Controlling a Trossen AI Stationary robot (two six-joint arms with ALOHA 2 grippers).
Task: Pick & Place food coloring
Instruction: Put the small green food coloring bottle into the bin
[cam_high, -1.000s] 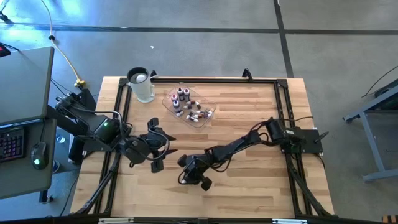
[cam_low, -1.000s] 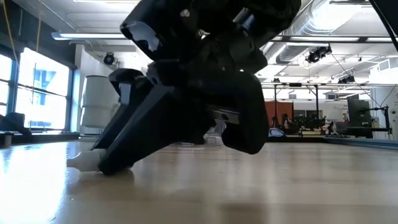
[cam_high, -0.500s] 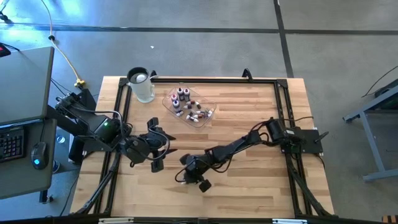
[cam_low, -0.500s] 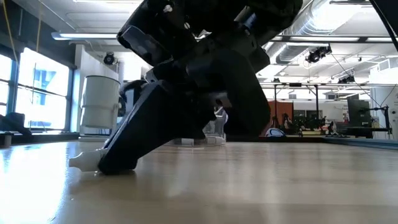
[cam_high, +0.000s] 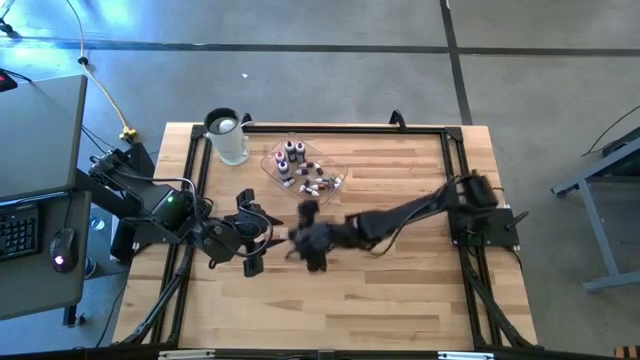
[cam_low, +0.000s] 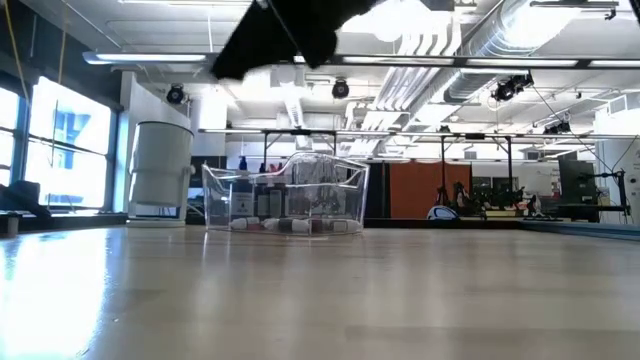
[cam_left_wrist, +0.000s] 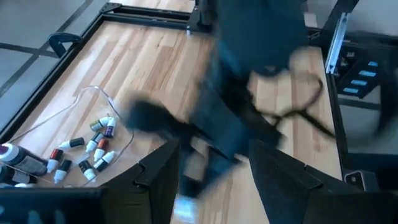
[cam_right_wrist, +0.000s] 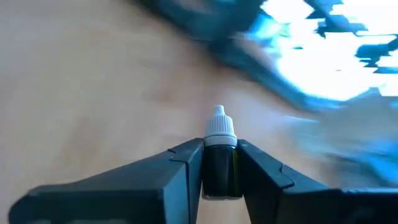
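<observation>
A small food coloring bottle (cam_right_wrist: 219, 155) with a dark body and a white cap sits between the fingers of my right gripper (cam_right_wrist: 219, 149). That gripper shows blurred above the middle of the table (cam_high: 305, 240), near the clear tray (cam_high: 305, 172). Several more food coloring bottles (cam_high: 300, 170) stand or lie in the tray. My left gripper (cam_high: 255, 235) hangs open above the table's left half, just left of the right one, with nothing between its fingers (cam_left_wrist: 158, 180). My right gripper pinches the bottle's dark body (cam_right_wrist: 219, 171) between its two fingers. The bottle lies along the fingers, and its white cap (cam_right_wrist: 219, 127) sticks out past the fingertips. It is lifted clear of the table, with the fingers slanting down.
A clear jug (cam_high: 228, 135) stands at the far left corner, left of the tray (cam_low: 285, 200). A black frame (cam_high: 330, 128) runs around the table top. Bare wood lies in the near half and at the right.
My right gripper has risen from the table, where its fingertips stood down around the white-capped bottle, and gone toward the far edge and the tray. It has tipped from steeply down to nearer level. The bottle has come up with it, clear of the wood.
</observation>
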